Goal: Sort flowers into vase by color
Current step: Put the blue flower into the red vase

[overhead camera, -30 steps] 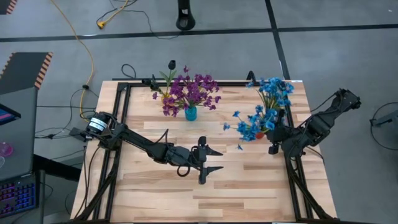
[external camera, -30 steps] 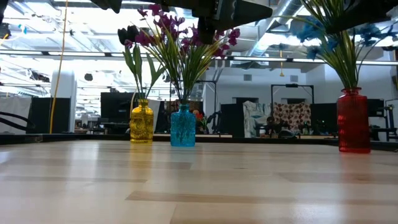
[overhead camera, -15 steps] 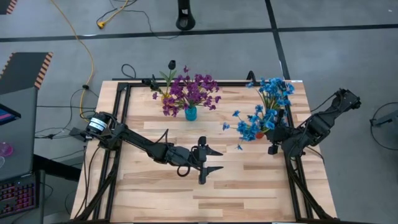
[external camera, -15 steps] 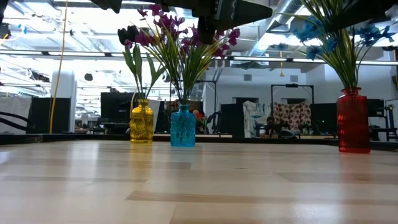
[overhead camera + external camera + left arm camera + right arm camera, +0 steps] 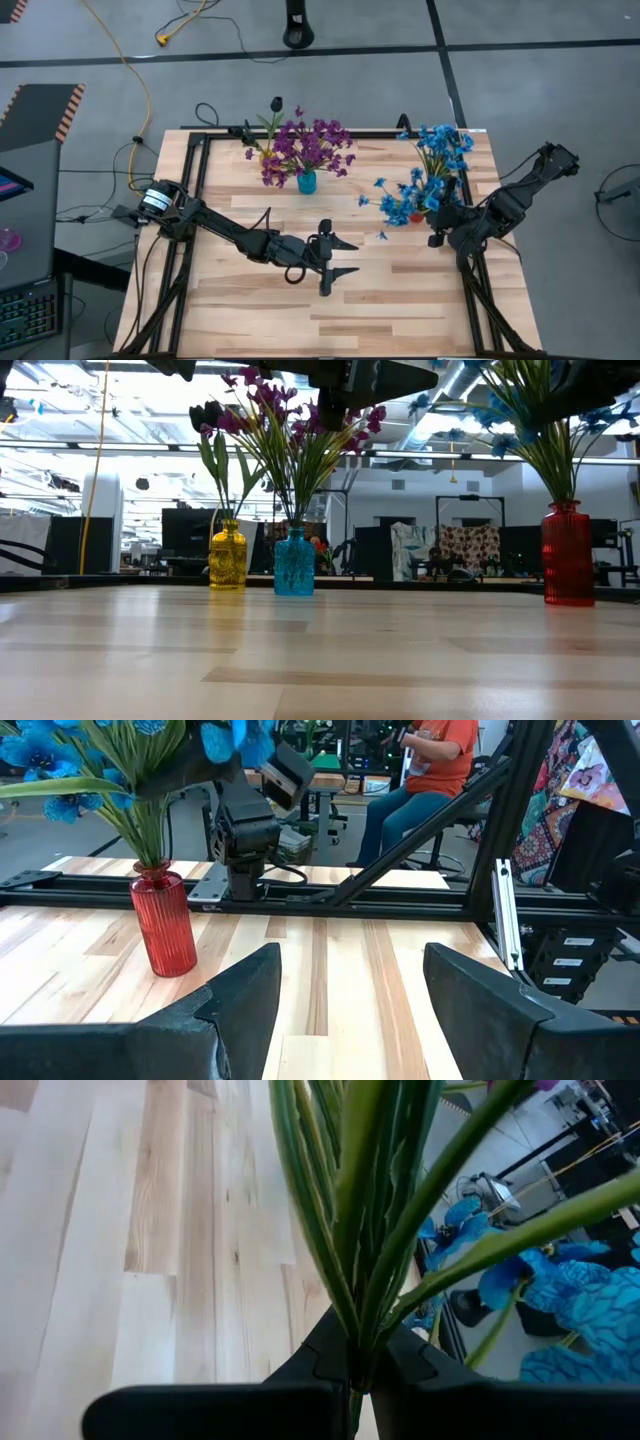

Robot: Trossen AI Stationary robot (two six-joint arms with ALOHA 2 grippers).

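Three vases stand toward the table's far edge: a yellow vase (image 5: 264, 152) with a dark blossom, a teal vase (image 5: 306, 183) with purple flowers (image 5: 310, 145), and a red vase (image 5: 165, 925) with blue flowers (image 5: 440, 145). My right gripper (image 5: 438, 230) is beside the red vase, shut on a blue-flowered sprig (image 5: 400, 205). My left gripper (image 5: 345, 258) is open and empty above the table's middle, and its fingers point toward the red vase. My right gripper pinches the blue sprig's bunched green stems (image 5: 352, 1342) between its two fingers. The stems and leaves fan out ahead of the fingers, and the blossoms (image 5: 560, 1295) reach toward the table's left. The sprig is clear of the table. The stems' lower end is hidden.
A black frame rail (image 5: 300, 133) runs along the table's far edge and down both sides. A seated person (image 5: 425, 770) shows in the room beyond the table's right side. Bare wood (image 5: 380, 310) lies across the near half.
My right gripper has shifted slightly toward the table's left with the blue sprig. In the low view its blossoms have moved left and a little down above the red vase.
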